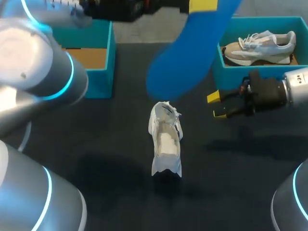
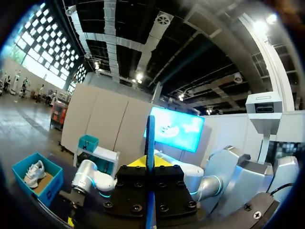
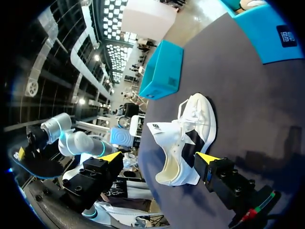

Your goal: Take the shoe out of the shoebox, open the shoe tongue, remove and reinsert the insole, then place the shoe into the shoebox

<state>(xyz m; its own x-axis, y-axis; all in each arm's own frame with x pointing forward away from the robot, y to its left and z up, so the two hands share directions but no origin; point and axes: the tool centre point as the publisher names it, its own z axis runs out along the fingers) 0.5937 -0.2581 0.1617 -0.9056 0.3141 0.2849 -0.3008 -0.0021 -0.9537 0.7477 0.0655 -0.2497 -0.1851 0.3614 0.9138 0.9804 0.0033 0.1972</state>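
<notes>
A white shoe [image 1: 166,139] stands on the dark table with its tongue pulled open, toe away from me. High above it my left gripper [image 1: 202,6] is shut on the blue insole [image 1: 183,57], which hangs down from it. The left wrist view shows the insole [image 2: 150,133] edge-on between the yellow tips of that gripper [image 2: 150,162]. My right gripper [image 1: 215,105] is open just right of the shoe, low over the table. In the right wrist view the shoe [image 3: 183,138] lies ahead of and between the spread fingers of the gripper [image 3: 159,157], and neither finger touches it.
A teal shoebox [image 1: 226,67] at the back right holds a second, beige and white shoe [image 1: 260,45]. Another teal box [image 1: 103,72] with a bare cardboard floor stands at the back left. My left arm [image 1: 33,62] fills the near left.
</notes>
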